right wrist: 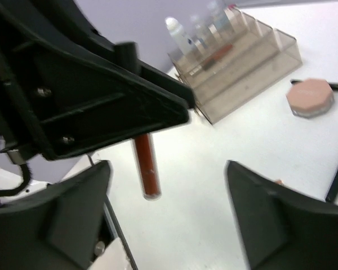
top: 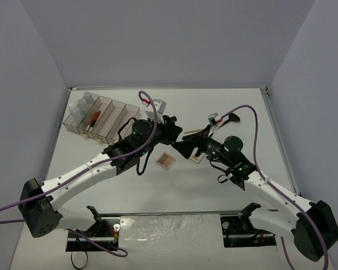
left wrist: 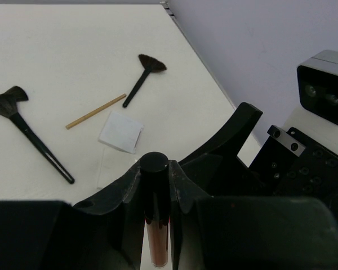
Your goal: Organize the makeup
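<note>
My left gripper [left wrist: 155, 169] is shut on a lip gloss tube [left wrist: 156, 225] with a black cap and a red-brown body, held above the table. The tube also shows in the right wrist view [right wrist: 146, 169], hanging from the left jaws. My right gripper [right wrist: 169, 219] is open and empty, its fingers spread just below and either side of the tube. From above, the left gripper [top: 179, 134] and the right gripper [top: 183, 151] meet mid-table. A square pink-brown palette [top: 165, 160] lies below them. A round pink compact [right wrist: 308, 97] lies near the tray.
The clear organizer tray [top: 110, 121] stands at the back left with bottles [top: 81, 104] and a red tube [top: 94, 117] in it. Two black brushes [left wrist: 143, 76] [left wrist: 28, 135], a thin brown pencil [left wrist: 96, 111] and white square pads [left wrist: 121, 132] lie at the back right.
</note>
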`<state>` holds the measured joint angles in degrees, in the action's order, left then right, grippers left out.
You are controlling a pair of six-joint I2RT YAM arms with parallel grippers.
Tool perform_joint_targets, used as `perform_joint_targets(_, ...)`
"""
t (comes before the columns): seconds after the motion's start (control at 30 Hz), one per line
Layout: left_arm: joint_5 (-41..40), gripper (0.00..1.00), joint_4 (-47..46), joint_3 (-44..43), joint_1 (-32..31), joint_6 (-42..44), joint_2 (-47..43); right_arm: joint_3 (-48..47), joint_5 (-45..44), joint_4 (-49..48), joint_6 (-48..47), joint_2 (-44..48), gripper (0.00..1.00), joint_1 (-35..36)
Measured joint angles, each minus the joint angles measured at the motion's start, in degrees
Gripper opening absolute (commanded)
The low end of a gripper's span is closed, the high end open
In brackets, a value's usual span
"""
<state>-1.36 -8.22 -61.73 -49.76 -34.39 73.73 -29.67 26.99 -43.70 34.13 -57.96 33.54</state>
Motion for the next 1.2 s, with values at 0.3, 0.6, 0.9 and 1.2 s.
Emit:
perform_joint_targets(0.3, -1.7, 0.0, 13.6, -3.2, 12.6, 12.3, -0.6, -4.0, -6.2, 19.1, -9.9, -0.1, 1.0, 0.0)
perform_joint_targets(0.6, -2.1, 0.0, 26.6, -22.8, 42.5, 32.8, 16.4, -5.9, -13.1, 31.3, -19.2, 1.6, 1.0, 0.0)
perform_joint_targets(0.9, -1.6, 0.04, 33.3, -41.5, 53.2, 42.2, 42.3, -5.0, -10.8, 33.1, -22.7, 1.3, 1.0, 0.0)
perform_joint_targets(1.2, 0.3, 0.61, 39.8, -49.4, 53.3, 44.7, 52.6, -3.6, -10.0, 34.0, -23.9, 1.1, 1.0, -0.1)
